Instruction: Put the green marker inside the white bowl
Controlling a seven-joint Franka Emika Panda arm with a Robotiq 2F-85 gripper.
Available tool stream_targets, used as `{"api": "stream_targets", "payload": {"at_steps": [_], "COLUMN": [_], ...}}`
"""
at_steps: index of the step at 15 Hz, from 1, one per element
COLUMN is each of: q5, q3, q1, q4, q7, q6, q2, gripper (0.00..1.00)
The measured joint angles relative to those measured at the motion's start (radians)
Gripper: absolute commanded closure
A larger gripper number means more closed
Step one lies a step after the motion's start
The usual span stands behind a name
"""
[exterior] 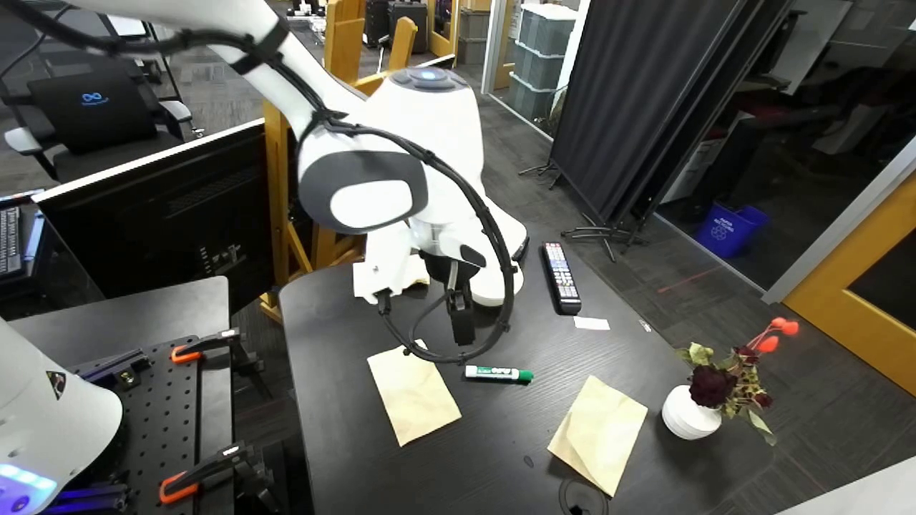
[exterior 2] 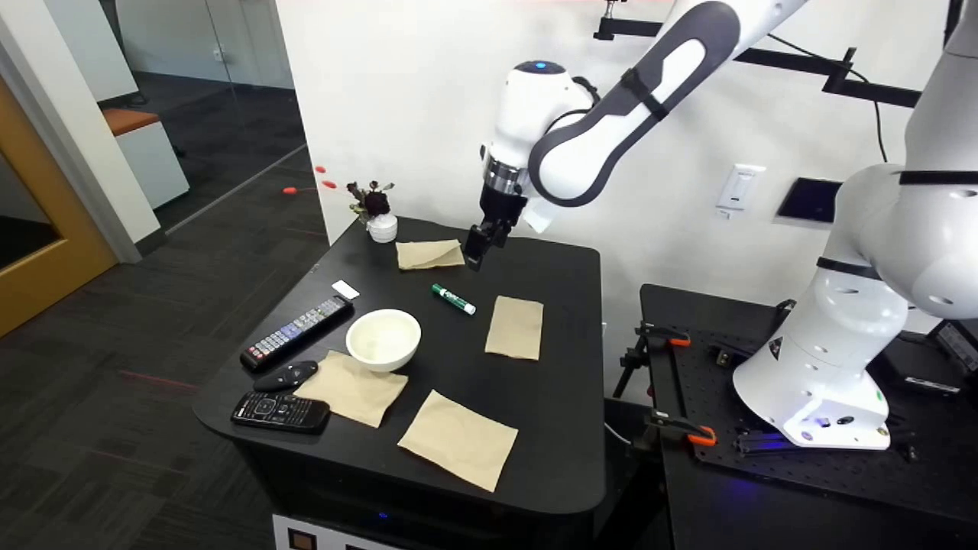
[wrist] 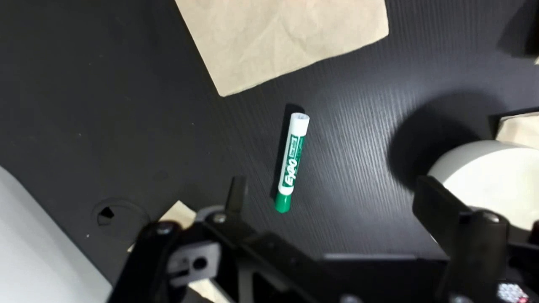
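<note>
A: Where is the green-capped Expo marker [wrist: 290, 162] from the Robotiq gripper [wrist: 332, 191]?

B: Mid-frame in the wrist view, flat on the black tabletop [wrist: 345, 139]; the fingertips [wrist: 238, 189] show in the lower half, and most of the marker lies above the line between them, nearer the tip at frame left; in an exterior view the marker [exterior 2: 453, 299] lies lower left of the gripper, apart from it.

A: Its long axis?

B: Near upright in the wrist frame, white end up, green cap down; the jaws close roughly side to side, so I judge the coming reach needs a shift and a descent more than a turn.

A: Anything grasped?

B: Nothing; the jaws stand wide apart.

A: What is hard to make out?

B: The white bowl [wrist: 497, 181] is cut by the wrist view's right edge and overlapped by a fingertip; in an exterior view the gripper and its cable [exterior: 429, 156] mask part of the bowl [exterior: 491, 295]; how high the tips hang is hard to read.
</note>
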Motion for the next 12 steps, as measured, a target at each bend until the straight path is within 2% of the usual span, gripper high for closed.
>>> {"api": "stream_targets", "payload": {"at_steps": [6,12], "q5": [0.018,0.084], "q3": [-0.020,-0.023], "q1": [0.010,0.008], "q4": [0.225,0.402], "q7": [0.041,0.041], "q6": [-0.002,-0.020], "q2": [0.267,0.440], "gripper": [0.00,0.00]}}
